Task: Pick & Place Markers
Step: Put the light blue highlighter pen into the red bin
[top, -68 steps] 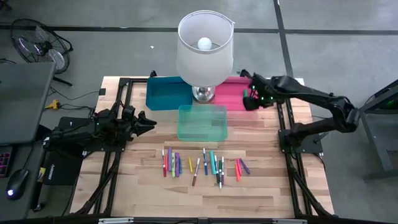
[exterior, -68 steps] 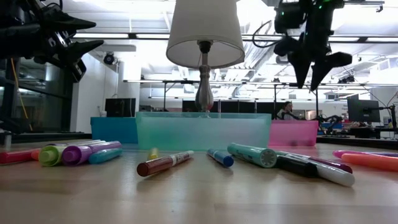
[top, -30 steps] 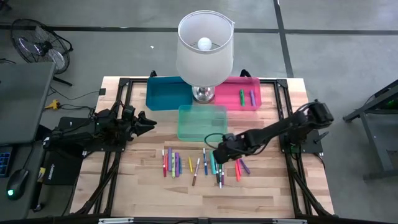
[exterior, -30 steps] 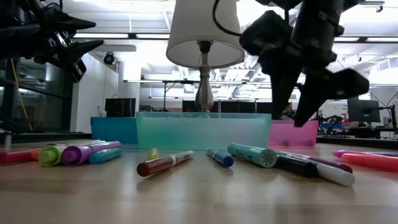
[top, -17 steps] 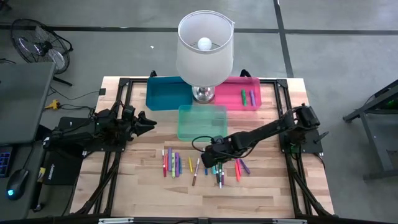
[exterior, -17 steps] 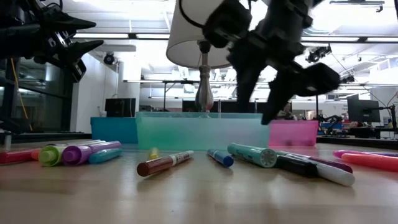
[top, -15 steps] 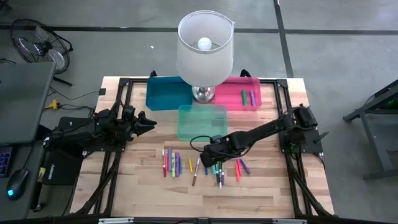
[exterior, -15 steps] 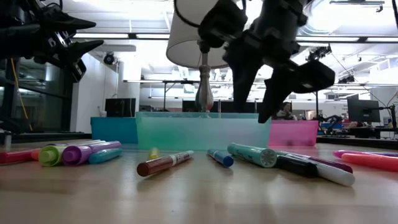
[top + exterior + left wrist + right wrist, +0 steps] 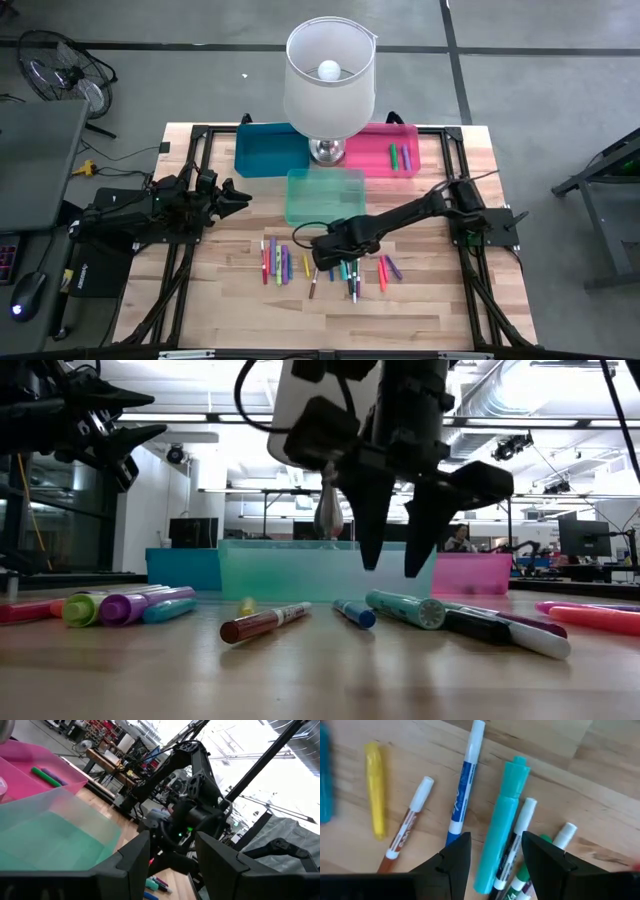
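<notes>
Right gripper (image 9: 392,572) spread and empty, poised above markers (image 9: 325,262) strewn mid-counter (image 9: 430,300), near of green bin (image 9: 325,196), bare wood nearer, left gripper (image 9: 240,196) parted, hung at left edge

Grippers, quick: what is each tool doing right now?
Left tool: open, empty, parked at the table's left edge.
Right tool: open, empty, hovering over the teal marker.
</notes>
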Tool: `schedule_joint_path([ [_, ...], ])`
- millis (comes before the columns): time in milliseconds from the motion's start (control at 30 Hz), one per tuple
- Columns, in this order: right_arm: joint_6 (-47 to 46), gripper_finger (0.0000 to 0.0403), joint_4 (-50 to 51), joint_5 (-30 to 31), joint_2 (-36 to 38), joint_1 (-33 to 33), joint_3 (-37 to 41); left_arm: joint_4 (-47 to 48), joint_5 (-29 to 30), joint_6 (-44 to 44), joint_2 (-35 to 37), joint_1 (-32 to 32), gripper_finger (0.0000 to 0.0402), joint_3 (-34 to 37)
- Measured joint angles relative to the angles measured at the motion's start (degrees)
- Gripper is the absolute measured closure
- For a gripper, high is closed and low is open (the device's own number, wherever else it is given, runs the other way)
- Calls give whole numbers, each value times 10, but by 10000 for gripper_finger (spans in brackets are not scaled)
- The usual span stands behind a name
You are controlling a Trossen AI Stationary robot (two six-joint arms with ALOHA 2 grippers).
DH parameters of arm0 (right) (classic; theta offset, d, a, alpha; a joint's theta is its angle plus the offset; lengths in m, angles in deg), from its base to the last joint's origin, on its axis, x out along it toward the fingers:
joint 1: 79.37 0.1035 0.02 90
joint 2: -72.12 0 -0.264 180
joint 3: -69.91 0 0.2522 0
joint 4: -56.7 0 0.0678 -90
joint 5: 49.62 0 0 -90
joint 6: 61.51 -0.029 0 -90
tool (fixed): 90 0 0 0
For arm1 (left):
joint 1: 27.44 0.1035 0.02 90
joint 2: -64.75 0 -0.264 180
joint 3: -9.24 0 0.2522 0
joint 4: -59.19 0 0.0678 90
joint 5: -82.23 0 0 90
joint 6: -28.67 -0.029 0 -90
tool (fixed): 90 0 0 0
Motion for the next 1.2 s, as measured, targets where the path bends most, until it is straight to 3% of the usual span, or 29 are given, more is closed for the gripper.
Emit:
schedule_joint_path([
  [1200, -16, 238, -14, 6, -24, 0, -1, 0, -2, 0, 0, 0, 246, 0],
])
